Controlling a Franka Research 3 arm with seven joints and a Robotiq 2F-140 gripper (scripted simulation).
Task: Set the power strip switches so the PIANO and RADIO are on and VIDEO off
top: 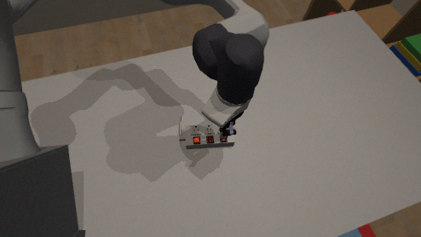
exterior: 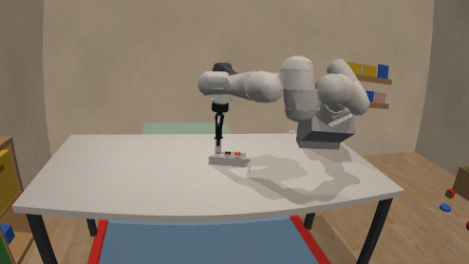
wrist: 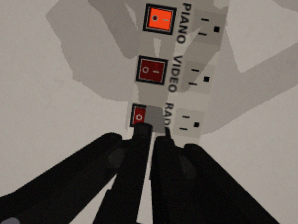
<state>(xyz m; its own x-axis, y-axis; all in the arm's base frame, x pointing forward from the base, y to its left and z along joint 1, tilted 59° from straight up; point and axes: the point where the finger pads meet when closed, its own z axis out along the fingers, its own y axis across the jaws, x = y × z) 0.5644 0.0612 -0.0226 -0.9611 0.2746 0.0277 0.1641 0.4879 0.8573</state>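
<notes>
A grey power strip (top: 206, 139) lies flat on the table, right way up, with three red rocker switches; it also shows in the exterior view (exterior: 228, 159). In the wrist view the PIANO switch (wrist: 160, 19) glows bright orange-red. The VIDEO switch (wrist: 152, 70) is dark red. The RADIO switch (wrist: 139, 116) is dark red and partly hidden by my fingers. My gripper (wrist: 152, 120) is shut and empty, its fingertips at the edge of the RADIO switch; it also shows in the top view (top: 227, 130), above the strip's right end.
The robot base (top: 30, 187) stands at the table's left. Coloured blocks (top: 408, 51) lie off the table's far right edge.
</notes>
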